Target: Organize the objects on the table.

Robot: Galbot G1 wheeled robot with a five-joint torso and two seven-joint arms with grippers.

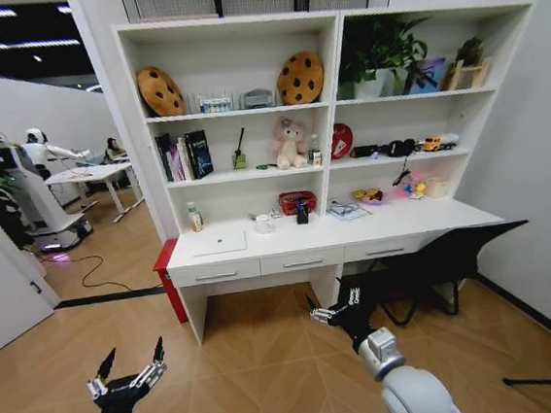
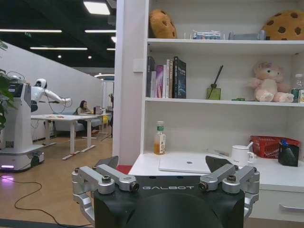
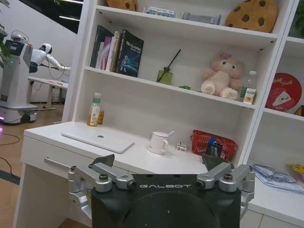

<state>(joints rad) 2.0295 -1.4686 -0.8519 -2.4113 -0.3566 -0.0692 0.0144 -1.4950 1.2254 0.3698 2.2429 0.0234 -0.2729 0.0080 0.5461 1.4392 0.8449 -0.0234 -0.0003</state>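
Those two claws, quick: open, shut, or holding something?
Left gripper: open, holding nothing, raised above table height, short of the desk.
Right gripper: open, holding nothing, raised toward the desk front.

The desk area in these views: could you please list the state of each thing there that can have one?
Laptop: closed, flat on the table.
Three drawers: shut.
White mug: upright.
Bottle: upright, capped.
Red basket: upright, holding items.
Left gripper: open, empty, short of the table.
Right gripper: open, empty, nearer the drawers.
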